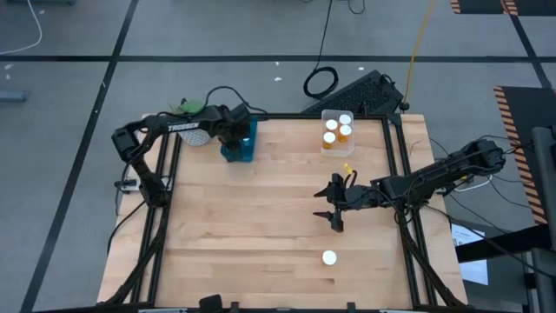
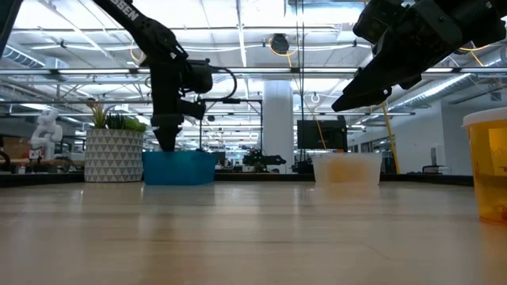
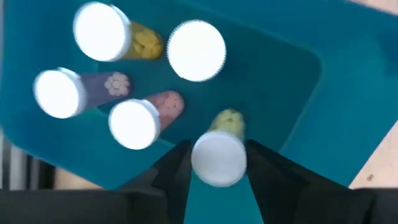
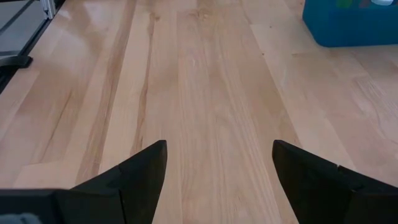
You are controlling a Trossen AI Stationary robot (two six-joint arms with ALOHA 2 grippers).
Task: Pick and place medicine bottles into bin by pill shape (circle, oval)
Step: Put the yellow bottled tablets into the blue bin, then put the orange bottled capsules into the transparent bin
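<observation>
Left claw hangs directly over the blue bin, its two fingers pinching a white-capped medicine bottle by the cap. Inside the blue bin lie four more bottles (caps white, contents yellow, pale and pinkish through the bodies). In the low view the left arm drops straight down into the blue bin, which stands just beside the potted plant.

Well apart from the blue bin, along the same far edge of the tabletop, stands a clear bin holding four orange-bodied bottles.

Right claw hovers above bare wood, nearer the clear bin than the blue bin; its fingers are spread wide with nothing between them.

One bottle stands alone on the tabletop, on the near side of the right claw, far from the blue bin.
</observation>
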